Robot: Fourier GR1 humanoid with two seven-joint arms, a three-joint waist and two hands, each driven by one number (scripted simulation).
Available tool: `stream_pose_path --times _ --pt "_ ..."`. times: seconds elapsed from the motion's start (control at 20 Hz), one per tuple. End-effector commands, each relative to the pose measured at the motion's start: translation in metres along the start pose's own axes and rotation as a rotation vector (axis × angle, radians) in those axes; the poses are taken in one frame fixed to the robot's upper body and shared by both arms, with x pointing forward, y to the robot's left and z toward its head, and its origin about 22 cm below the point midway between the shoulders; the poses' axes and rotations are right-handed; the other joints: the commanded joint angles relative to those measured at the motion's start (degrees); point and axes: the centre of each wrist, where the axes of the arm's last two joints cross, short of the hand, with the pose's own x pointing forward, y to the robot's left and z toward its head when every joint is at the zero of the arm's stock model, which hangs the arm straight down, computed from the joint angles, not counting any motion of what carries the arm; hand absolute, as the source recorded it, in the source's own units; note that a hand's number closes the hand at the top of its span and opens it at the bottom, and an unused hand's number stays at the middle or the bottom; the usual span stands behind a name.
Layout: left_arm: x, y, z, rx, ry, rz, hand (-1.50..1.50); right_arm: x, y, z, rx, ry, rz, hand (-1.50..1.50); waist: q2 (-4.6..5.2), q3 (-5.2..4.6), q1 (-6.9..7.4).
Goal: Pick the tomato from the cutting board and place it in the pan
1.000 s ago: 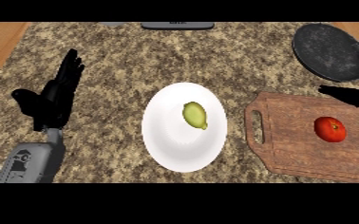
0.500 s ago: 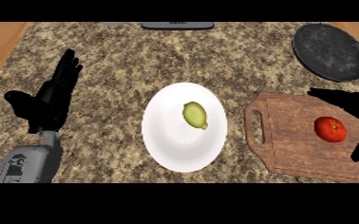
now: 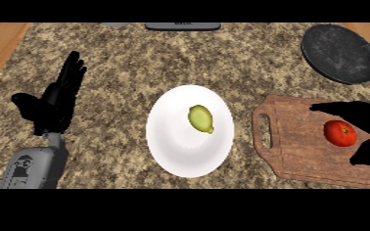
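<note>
Between the dark fingers of our right hand (image 3: 345,109) and its thumb lies the tomato (image 3: 339,132), sitting on the cutting board (image 3: 300,149) at the right side of the counter. The hand comes in from the right edge; its fingers reach across just above the tomato and the thumb shows just below and to the right of it, so the hand is spread apart around the fruit and has not closed on it. We cannot tell whether any finger touches it yet.

We judge the tomato to be light, round and smooth-skinned, so it may roll or slip if pinched at one edge. It is also soft enough to bruise. The best hold would seem to be across its widest part, fingers on one side and thumb opposite, cupping rather than squeezing.

The pan (image 3: 338,53) lies beyond the right hand, close behind the board, toward the far right corner of the counter. Off to the left of the hand stands a white plate (image 3: 173,147) carrying a yellow-green fruit (image 3: 201,118). Our left hand (image 3: 57,102) rests open near the left edge, fingers up.

Against the earlier frames, the right hand has come further in over the board: first only a dark tip showed beyond the tomato, and now fingers and thumb bracket it. The tomato, plate and pan have not moved, and the left hand has shifted only slightly.
</note>
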Motion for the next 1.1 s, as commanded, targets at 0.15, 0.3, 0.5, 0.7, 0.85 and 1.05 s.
stream_pose_path --times 0.15,0.3,0.5,0.7,0.85,1.05 --pt "0.013 -0.014 -0.002 0.002 -0.006 -0.008 0.00 0.005 0.024 -0.018 0.006 -0.134 0.072 1.50 -0.01 0.03 0.12" --pt "0.005 0.006 0.000 -0.005 0.009 -0.005 0.00 -0.015 0.007 -0.008 -0.005 -0.116 0.051 1.50 0.01 0.02 0.12" --pt "-0.019 -0.003 0.006 0.023 0.008 -0.010 0.00 0.037 0.020 -0.014 -0.010 -0.120 0.055 1.50 -0.20 -0.06 -0.77" --pt "0.007 0.010 0.000 0.020 0.008 -0.004 0.00 0.129 0.053 -0.063 -0.024 -0.063 0.048 1.50 -0.48 -0.07 -0.44" --pt "-0.002 0.004 0.015 0.013 0.001 -0.002 0.00 0.159 0.042 -0.049 -0.101 -0.047 0.031 1.50 -0.47 -0.06 -0.56" --pt "0.001 -0.007 -0.004 0.007 0.017 -0.011 0.00 0.154 0.002 -0.026 -0.385 -0.029 0.031 1.50 -0.18 -0.01 -1.04"
